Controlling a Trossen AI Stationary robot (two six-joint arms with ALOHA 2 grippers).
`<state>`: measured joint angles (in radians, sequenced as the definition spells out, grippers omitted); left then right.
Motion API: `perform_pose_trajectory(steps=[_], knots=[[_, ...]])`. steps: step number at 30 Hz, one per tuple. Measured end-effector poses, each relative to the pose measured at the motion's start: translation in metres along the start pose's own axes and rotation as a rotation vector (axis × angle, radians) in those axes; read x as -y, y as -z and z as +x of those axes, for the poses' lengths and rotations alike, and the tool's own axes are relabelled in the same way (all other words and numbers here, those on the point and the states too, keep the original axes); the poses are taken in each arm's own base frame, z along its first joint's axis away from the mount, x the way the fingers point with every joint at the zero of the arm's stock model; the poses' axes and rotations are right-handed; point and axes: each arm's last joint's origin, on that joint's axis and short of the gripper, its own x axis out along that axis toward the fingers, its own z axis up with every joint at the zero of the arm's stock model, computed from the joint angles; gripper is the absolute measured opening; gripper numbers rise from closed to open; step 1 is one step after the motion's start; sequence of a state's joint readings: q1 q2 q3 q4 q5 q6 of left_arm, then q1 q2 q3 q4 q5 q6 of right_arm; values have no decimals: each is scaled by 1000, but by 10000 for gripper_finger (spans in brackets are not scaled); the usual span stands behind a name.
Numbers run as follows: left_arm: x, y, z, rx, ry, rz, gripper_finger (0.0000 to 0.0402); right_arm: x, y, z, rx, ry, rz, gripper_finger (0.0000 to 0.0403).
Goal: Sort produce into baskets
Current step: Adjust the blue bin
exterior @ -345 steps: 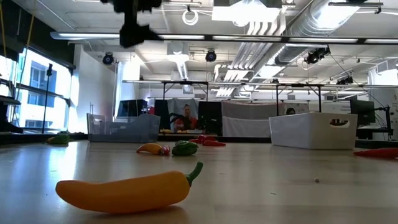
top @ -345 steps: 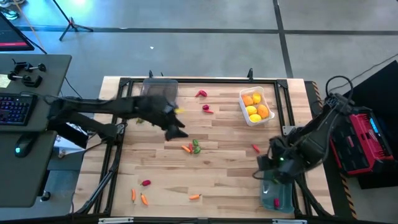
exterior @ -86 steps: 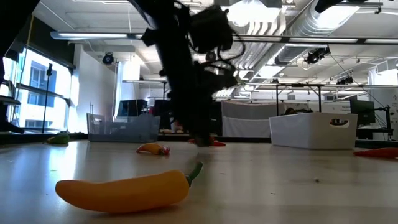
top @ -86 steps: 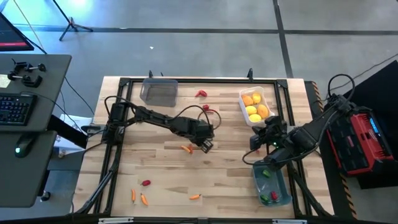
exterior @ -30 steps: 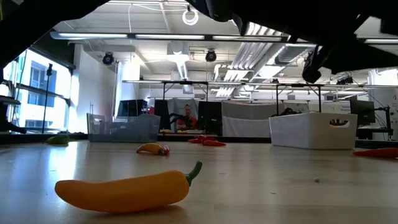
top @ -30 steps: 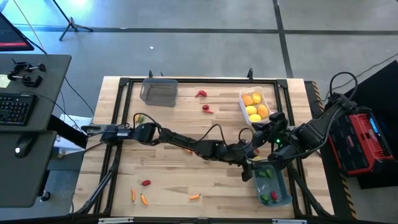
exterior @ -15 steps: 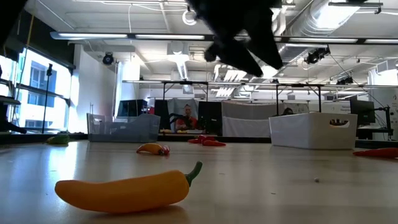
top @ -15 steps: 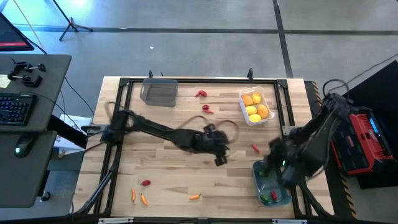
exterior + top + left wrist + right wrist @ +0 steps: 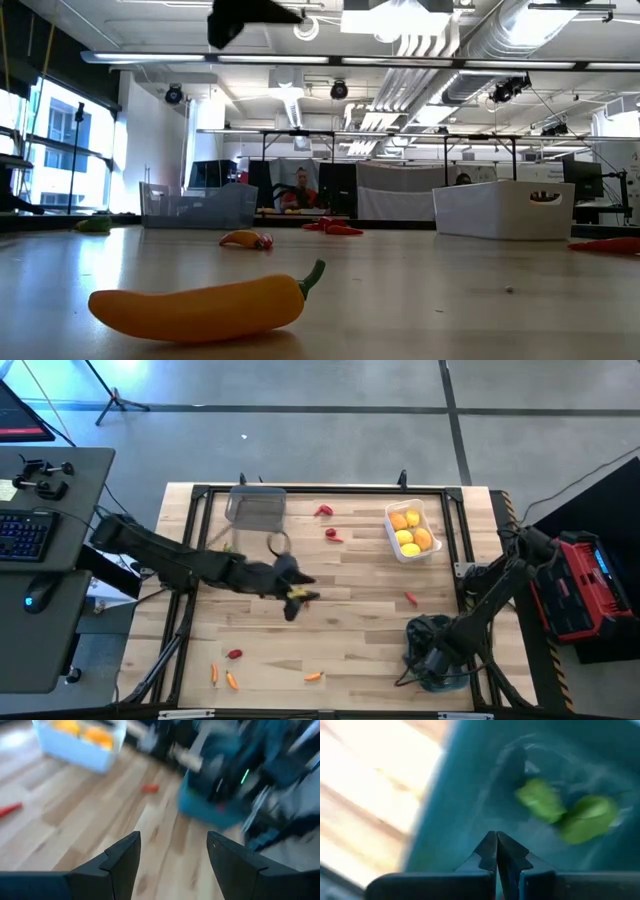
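My left gripper (image 9: 292, 605) hangs open above the middle of the table, over a small yellow-orange pepper (image 9: 299, 596); in its wrist view nothing is between the fingers (image 9: 172, 837). My right gripper (image 9: 496, 837) is shut and points down into the blue-grey basket (image 9: 443, 678) at the near right. Two green peppers (image 9: 540, 799) lie on that basket's floor. The white basket (image 9: 412, 530) at the far right holds yellow-orange fruits. The clear grey basket (image 9: 256, 507) stands at the far left.
Loose produce lies on the wood: red peppers (image 9: 323, 511) (image 9: 333, 535) (image 9: 410, 598) toward the far and right sides, a red piece (image 9: 235, 654) and small orange peppers near the front. A black frame (image 9: 320, 488) rims the table.
My left gripper has drawn back from beside the blue-grey basket toward the table's left, rising, to the table's middle. My right gripper has sunk over the blue-grey basket and tipped until it points down.
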<state>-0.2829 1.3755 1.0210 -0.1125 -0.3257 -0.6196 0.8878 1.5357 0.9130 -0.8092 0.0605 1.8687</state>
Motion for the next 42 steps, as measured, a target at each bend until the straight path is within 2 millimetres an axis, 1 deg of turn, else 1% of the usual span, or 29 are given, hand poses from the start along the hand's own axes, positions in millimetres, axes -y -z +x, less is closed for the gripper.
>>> perform_pose_trajectory(steps=[1, 3, 6, 8, 15, 22, 27, 33, 38, 42], knots=[[0, -4, -7, 25, 15, -16, 216, -5, 0, -1, -12, -19, 4, 0], [0, -6, -15, 35, 27, -17, 216, -13, -1, -4, -21, -48, 8, 0], [-1, -1, -17, 12, 22, 7, 216, -20, 0, -8, -25, -56, -7, 0], [0, -4, -18, 24, 34, 3, 216, -22, 1, -11, -28, -60, -5, 0], [-2, 1, -15, -17, 8, 1, 216, -30, 3, -20, -45, -89, 32, 0], [-3, 2, -15, -28, 3, 6, 216, -31, 8, -22, -178, -74, 38, 0], [-5, 5, -15, -55, -17, 17, 216, -38, 16, -24, -232, -150, 60, 0], [-5, 5, -15, -63, -22, 23, 216, -42, 18, -25, -241, -194, 79, 0], [-5, 5, -15, -60, -25, 48, 216, -46, 16, -26, -203, -241, 88, 0], [-6, 6, -15, -68, -28, 59, 216, -45, 17, -26, -210, -231, 59, 0]])
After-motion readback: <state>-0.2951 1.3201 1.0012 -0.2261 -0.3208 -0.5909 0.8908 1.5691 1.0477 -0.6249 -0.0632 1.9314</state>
